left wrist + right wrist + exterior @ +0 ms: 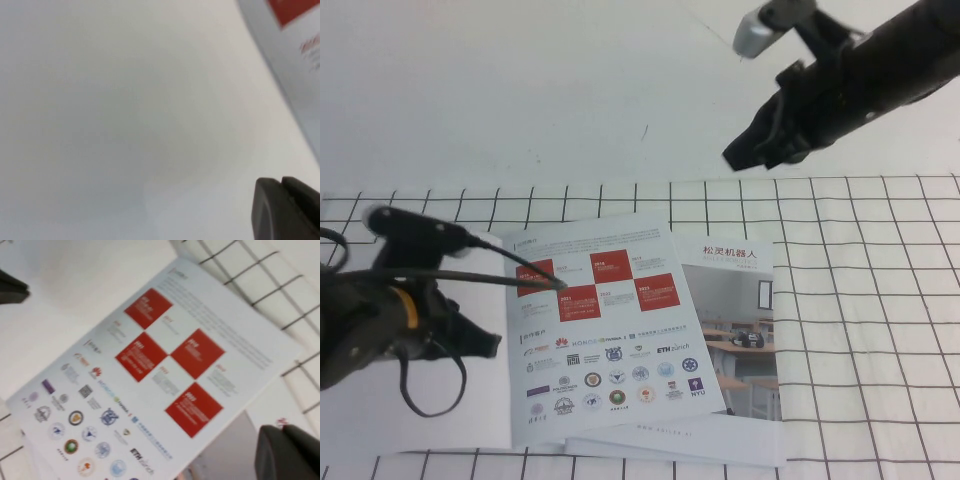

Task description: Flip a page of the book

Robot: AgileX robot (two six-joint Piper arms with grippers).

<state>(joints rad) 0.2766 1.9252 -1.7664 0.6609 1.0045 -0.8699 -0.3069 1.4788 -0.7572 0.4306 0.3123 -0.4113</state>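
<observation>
The book (610, 320) lies open on the gridded mat, showing its inner white page with red squares and logos; it also shows in the right wrist view (150, 370). The page (420, 430) lies flat to the left, plain white side up, and fills the left wrist view (125, 125). My left gripper (488, 346) is shut and empty, low over the white leaf near the spine; its fingers meet in the left wrist view (281, 182). My right gripper (735, 155) is shut and empty, raised high behind the book; it also shows in the right wrist view (282, 429).
A twin brochure (745, 330) with the classroom cover lies under the book, sticking out on the right. A black cable (525, 265) from my left arm crosses the inner page's far-left corner. The white mat with black grid (860, 300) extends to the right.
</observation>
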